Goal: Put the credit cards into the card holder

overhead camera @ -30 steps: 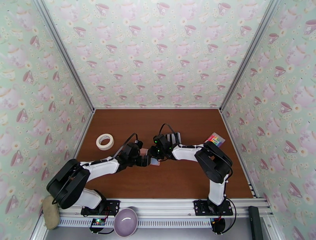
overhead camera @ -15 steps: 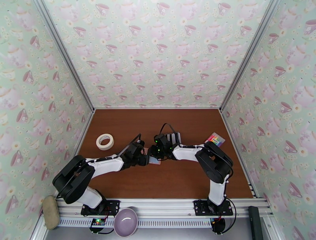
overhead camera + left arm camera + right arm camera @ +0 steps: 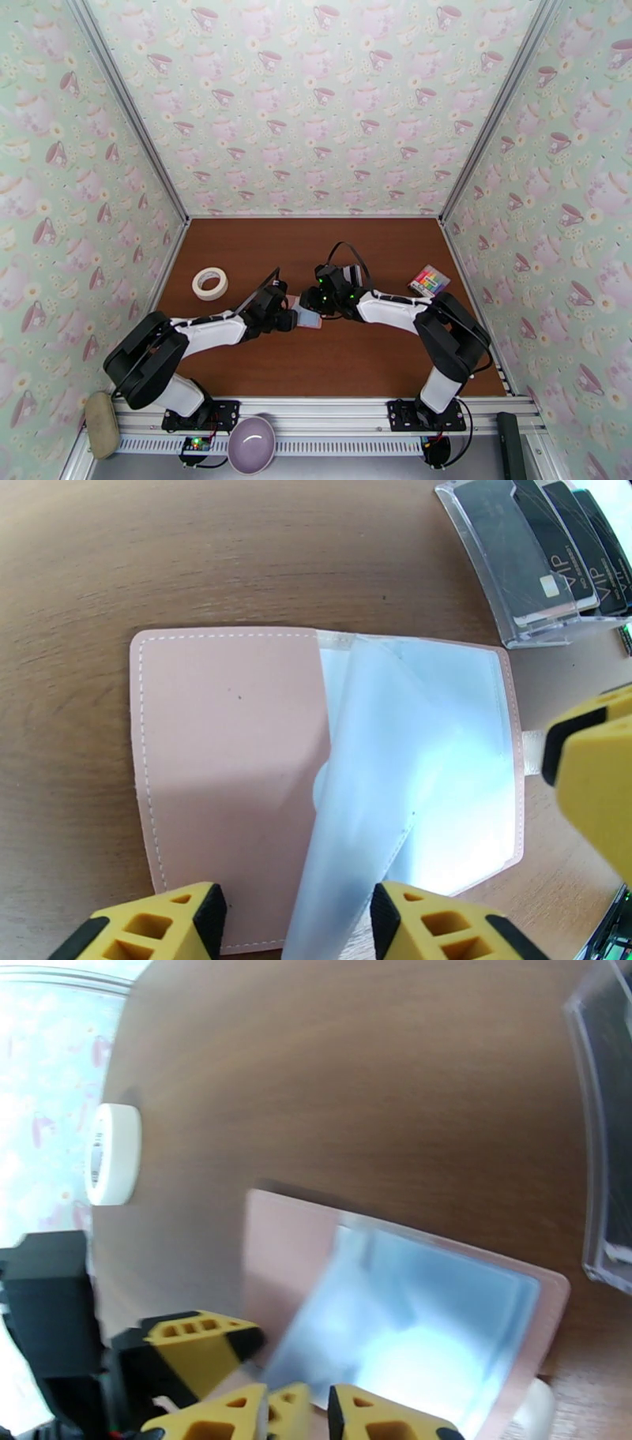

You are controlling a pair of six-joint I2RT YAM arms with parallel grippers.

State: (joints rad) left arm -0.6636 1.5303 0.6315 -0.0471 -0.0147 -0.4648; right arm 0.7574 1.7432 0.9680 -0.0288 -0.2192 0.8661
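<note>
Card holder (image 3: 229,780) lies open, flat. Left gripper (image 3: 294,906) at its left edge, jaws approx half apart, clear flap (image 3: 371,740) btwn them. Right gripper (image 3: 318,1406) at far edge, narrow; can't tell if gripping. Cards (image 3: 513,551) in rack (image 3: 545,630), far-right.

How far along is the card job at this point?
Done: the card holder lies open on the table, a clear sleeve raised. In hand: the left gripper and right gripper are at its edges. Remaining: the cards sit in their clear stand; none is in the holder.
</note>
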